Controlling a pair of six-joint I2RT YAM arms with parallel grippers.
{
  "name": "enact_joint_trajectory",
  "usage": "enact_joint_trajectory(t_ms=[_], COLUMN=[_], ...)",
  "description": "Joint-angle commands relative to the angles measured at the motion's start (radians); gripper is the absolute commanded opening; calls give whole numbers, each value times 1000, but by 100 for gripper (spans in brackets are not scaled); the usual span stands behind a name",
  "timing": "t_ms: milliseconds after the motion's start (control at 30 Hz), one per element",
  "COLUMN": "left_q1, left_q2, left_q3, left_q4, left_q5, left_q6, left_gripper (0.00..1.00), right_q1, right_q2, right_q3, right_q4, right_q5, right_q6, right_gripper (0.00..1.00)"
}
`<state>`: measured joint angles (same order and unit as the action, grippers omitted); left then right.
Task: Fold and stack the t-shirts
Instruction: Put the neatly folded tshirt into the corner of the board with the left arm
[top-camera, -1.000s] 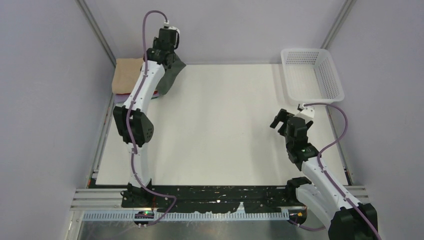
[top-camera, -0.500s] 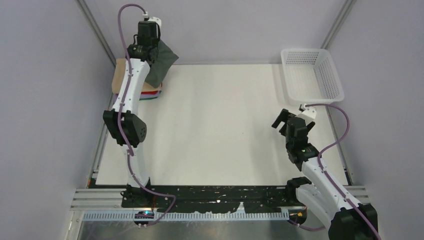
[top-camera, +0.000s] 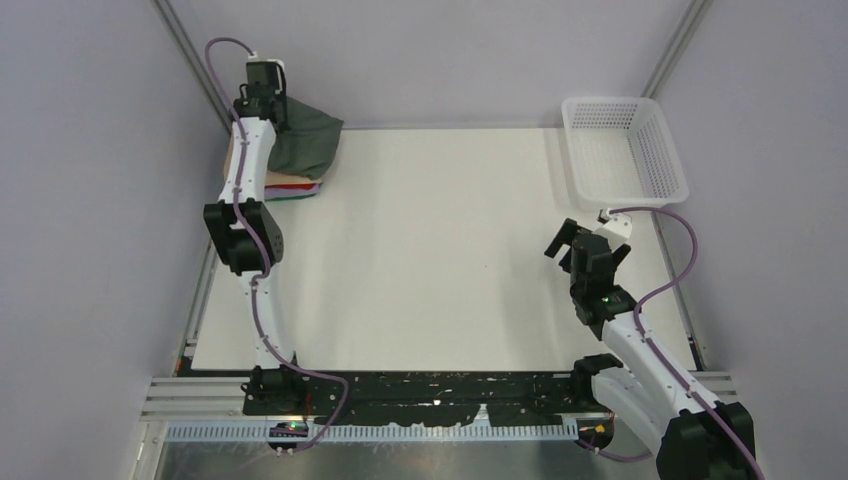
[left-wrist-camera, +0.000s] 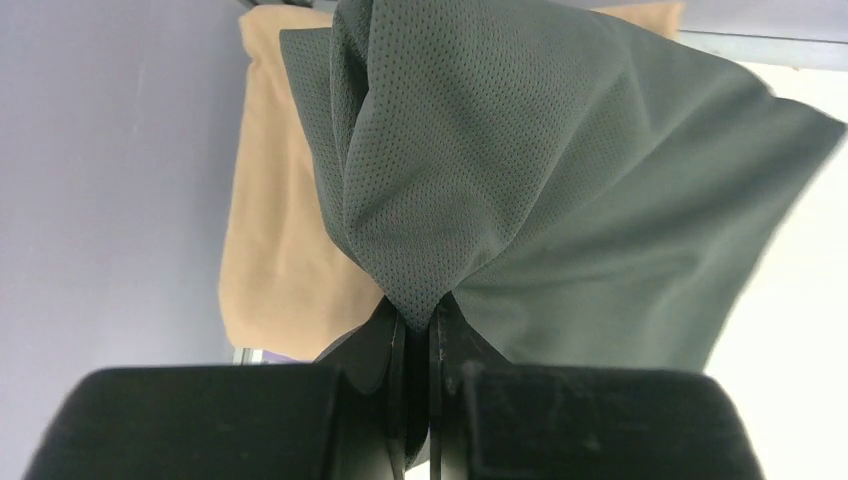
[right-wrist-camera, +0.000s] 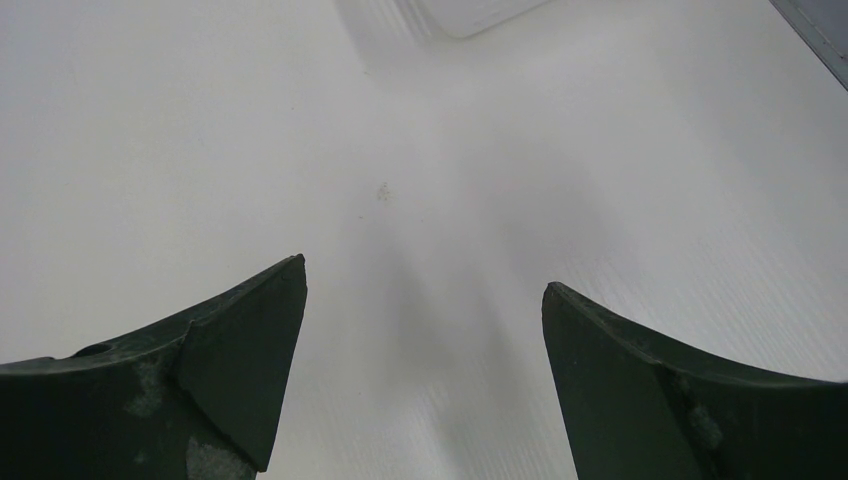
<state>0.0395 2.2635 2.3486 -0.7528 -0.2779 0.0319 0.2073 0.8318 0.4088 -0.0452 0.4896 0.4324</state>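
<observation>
White matte tabletop (top-camera: 430, 250); left tool (left-wrist-camera: 418, 322) pinches perforated charcoal t-shirt (left-wrist-camera: 560, 180); right tool (right-wrist-camera: 424, 276) gapes.

The charcoal t-shirt (left-wrist-camera: 560, 200) is matt, finely perforated cloth; the basket (top-camera: 668, 155), plastic mesh.

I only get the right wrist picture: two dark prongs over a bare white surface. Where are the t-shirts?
Observer: A folded stack lies at the far left corner of the table, with a peach-tan shirt on top.
Operator: Is anything being carried?
Observer: Yes. The left claw is shut on a dark grey t-shirt, which hangs over that stack.
Operator: What is the white thing at my picture's top edge?
Observer: A white mesh basket at the far right corner.
</observation>
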Motion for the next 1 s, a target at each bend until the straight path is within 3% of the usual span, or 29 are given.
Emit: enact_joint_trajectory(t_ms=[0, 467, 500, 600, 667, 700, 967], left_q1=[54, 128, 129, 135, 137, 137, 136], left_q2=[-7, 59, 63, 60, 44, 31, -115], left_q3=[73, 71, 73, 71, 70, 67, -36], left_q4=[39, 52, 57, 64, 63, 65, 138], left_q5=[14, 28, 18, 3, -4, 3, 162], left_q6=[-24, -99, -105, -127, -145, -154, -237], left_gripper=[0, 1, 9, 45, 91, 99, 100], right_q1=[-4, -4, -3, -3, -3, -3, -3], right_q2=[3, 29, 30, 37, 43, 52, 87], right_q3=[26, 57, 61, 65, 70, 73, 94], right_q4=[6, -12, -13, -17, -11, -10, -11], right_q5=[44, 49, 48, 46, 28, 7, -53], right_q6=[9, 6, 5, 1, -10, -15, -28], right_gripper=[95, 95, 95, 96, 96, 95, 95])
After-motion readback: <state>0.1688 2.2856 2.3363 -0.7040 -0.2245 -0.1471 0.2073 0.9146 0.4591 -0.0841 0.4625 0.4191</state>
